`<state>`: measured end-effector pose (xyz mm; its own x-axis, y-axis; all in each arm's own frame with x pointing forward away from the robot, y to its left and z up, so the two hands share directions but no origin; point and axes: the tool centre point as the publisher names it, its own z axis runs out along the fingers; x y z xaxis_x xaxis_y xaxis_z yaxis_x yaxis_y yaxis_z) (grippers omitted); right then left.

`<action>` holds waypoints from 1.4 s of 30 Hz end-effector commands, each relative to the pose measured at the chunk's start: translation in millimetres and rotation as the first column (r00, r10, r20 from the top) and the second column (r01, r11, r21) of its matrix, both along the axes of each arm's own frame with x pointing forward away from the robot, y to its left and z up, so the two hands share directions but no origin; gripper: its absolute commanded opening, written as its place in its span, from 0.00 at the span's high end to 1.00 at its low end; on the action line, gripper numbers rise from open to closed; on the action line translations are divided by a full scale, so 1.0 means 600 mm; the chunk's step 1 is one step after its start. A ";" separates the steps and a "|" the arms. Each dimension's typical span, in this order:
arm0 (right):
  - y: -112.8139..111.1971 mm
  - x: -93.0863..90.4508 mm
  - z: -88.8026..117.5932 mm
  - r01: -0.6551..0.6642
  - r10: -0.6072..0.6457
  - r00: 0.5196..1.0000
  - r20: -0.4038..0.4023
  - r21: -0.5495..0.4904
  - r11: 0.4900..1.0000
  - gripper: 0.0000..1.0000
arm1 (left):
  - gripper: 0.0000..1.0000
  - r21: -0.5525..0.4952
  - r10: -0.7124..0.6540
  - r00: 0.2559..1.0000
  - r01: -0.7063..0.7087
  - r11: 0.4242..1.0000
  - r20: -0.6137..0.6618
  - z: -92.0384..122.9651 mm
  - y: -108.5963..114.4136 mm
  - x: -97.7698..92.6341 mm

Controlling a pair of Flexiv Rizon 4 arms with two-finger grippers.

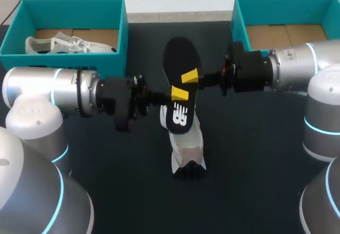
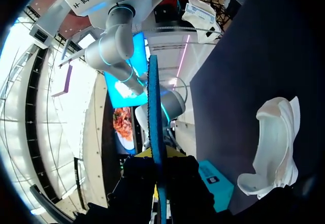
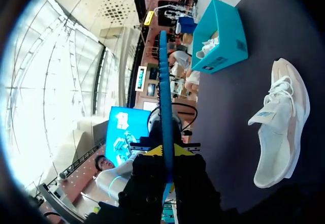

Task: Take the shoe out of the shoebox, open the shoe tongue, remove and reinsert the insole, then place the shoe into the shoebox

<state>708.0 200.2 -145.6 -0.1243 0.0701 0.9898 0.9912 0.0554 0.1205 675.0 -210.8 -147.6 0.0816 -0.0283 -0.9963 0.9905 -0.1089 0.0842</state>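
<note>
A black insole (image 1: pixel 178 59) with a white logo hangs in the air over the middle of the table, and both grippers hold it. My left gripper (image 1: pixel 179 94) is shut on it near the heel end. Just beyond, my right gripper (image 1: pixel 189 77) is shut on its side edge. In the left wrist view the insole (image 2: pixel 155 132) runs edge-on out of the gripper (image 2: pixel 156 155). The right wrist view also has the insole (image 3: pixel 163 97) edge-on in its gripper (image 3: pixel 165 150). The white shoe (image 1: pixel 186 144) lies on the dark table under the insole, also seen as the shoe (image 2: pixel 274 137) and the shoe (image 3: pixel 282 117).
A teal shoebox (image 1: pixel 69 64) at the back left holds a second white shoe (image 1: pixel 69 45). Another teal shoebox (image 1: pixel 239 27) at the back right shows only its cardboard floor. Dark tabletop (image 1: pixel 255 165) stretches around the shoe.
</note>
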 end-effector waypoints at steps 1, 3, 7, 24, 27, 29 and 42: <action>0.000 0.009 -0.008 0.003 -0.003 1.000 -0.007 0.001 1.000 1.00 | 0.00 0.010 0.007 1.000 -0.007 1.000 -0.011 0.002 0.004 -0.009; -0.004 0.014 -0.012 0.008 -0.008 1.000 -0.014 -0.002 1.000 1.00 | 0.00 0.023 0.009 1.000 -0.008 1.000 -0.023 0.000 0.011 -0.012; -0.010 0.021 -0.018 0.017 -0.017 1.000 -0.023 -0.008 1.000 1.00 | 0.00 0.058 0.023 0.999 -0.020 0.998 -0.041 -0.001 0.027 -0.017; -0.020 0.022 -0.045 0.021 -0.022 0.999 -0.045 -0.035 0.999 1.00 | 0.00 0.240 0.073 0.972 -0.017 0.971 -0.225 0.025 0.090 0.012; -0.020 0.020 -0.047 0.017 -0.019 0.999 -0.047 -0.036 0.999 1.00 | 0.00 0.291 0.064 0.955 0.025 0.956 -0.291 0.030 0.086 0.019; -0.019 0.019 -0.049 0.014 -0.016 0.999 -0.048 -0.038 0.999 1.00 | 0.00 0.321 0.078 0.946 0.028 0.947 -0.314 0.035 0.080 0.022; -0.018 0.016 -0.058 0.009 -0.011 0.998 -0.055 -0.038 0.999 1.00 | 0.00 0.641 0.262 0.856 0.100 0.761 -0.446 0.047 0.043 0.040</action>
